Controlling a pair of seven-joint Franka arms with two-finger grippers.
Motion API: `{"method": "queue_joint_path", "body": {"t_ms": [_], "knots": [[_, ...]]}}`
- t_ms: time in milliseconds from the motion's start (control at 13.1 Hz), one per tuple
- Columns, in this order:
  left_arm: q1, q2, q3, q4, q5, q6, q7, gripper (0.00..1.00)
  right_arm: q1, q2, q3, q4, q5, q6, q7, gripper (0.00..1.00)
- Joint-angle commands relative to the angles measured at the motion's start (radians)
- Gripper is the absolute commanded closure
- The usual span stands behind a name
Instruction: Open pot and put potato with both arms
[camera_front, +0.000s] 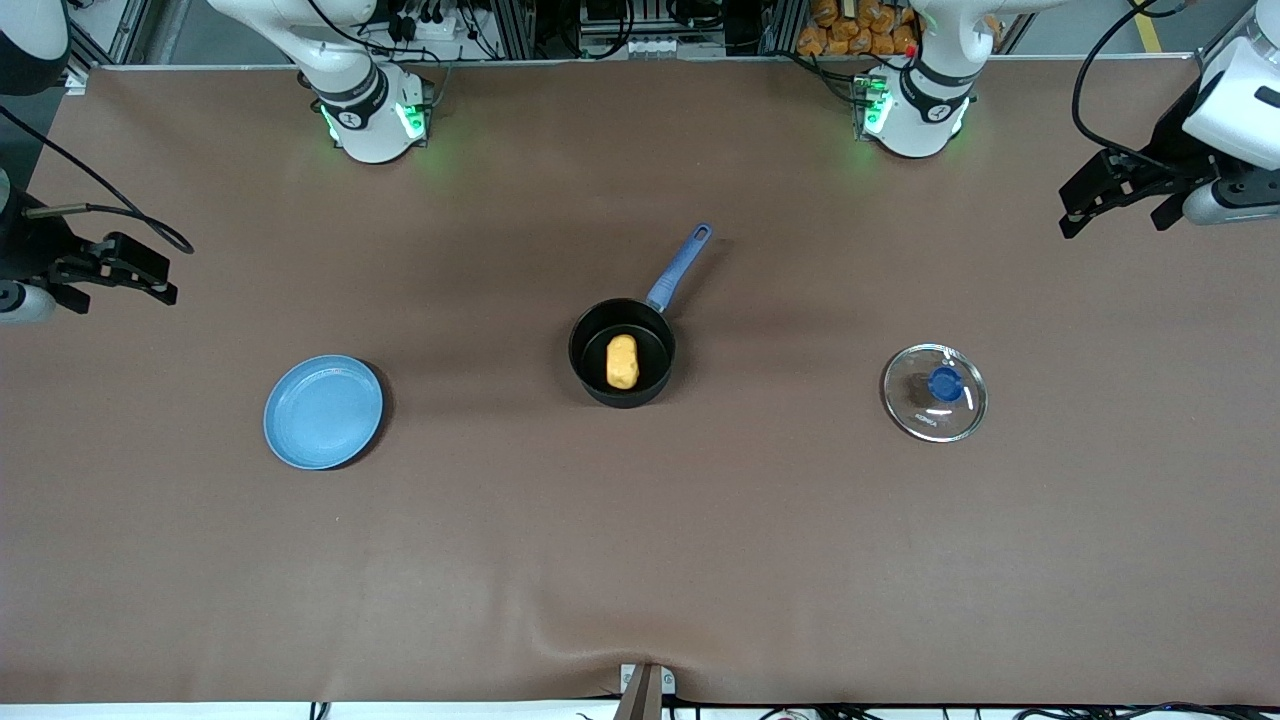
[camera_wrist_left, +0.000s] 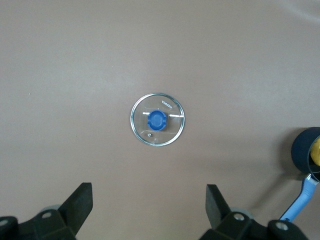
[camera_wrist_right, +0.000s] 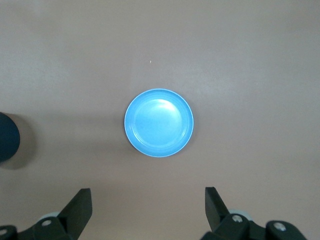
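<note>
The pot (camera_front: 622, 353), a small round black saucepan with a long blue handle, stands uncovered at mid-bench, and the potato (camera_front: 622, 361), a smooth yellow-orange oval lump, is seen lying inside it. The potato's long axis runs toward and away from the front camera; the pot's handle points away from that camera, angled toward the left arm's end.

Taken across the front view in order: the right hand (camera_front: 118, 270) is held high over the bench edge at the right arm's end, fingers spread wide and carrying nothing. A flat round light-blue plate (camera_front: 323, 412) lies bare on the brown bench (camera_front: 640, 560), between that end and the pot. Next comes the pot with its contents. The clear round glass lid with a blue knob (camera_front: 934, 392) rests flat on the bench, well apart from the pot, toward the left arm's end. The left hand (camera_front: 1120, 195) is raised over that end, fingers likewise parted and empty.

Both hands stand well clear of the pot, neither noticeably nearer. The task is judged complete as things lie; no further grasp appears called for.
</note>
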Motion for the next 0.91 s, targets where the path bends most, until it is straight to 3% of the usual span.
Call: {"method": "queue_joint_path", "body": {"t_ms": [0,533,838], "knots": [[0.008,-0.002,-0.002,0.023,-0.018,-0.026,0.018,0.00,0.007,0.021,0.005,0.045,-0.015,-0.033,0.032,0.00],[0.008,0.077,0.000,0.128,-0.018,-0.110,0.033,0.00,0.003,0.019,0.004,0.046,-0.014,-0.044,0.025,0.00],[0.008,0.084,0.003,0.138,-0.017,-0.113,0.033,0.00,-0.002,0.012,0.004,0.043,-0.012,-0.052,0.020,0.00]]}}
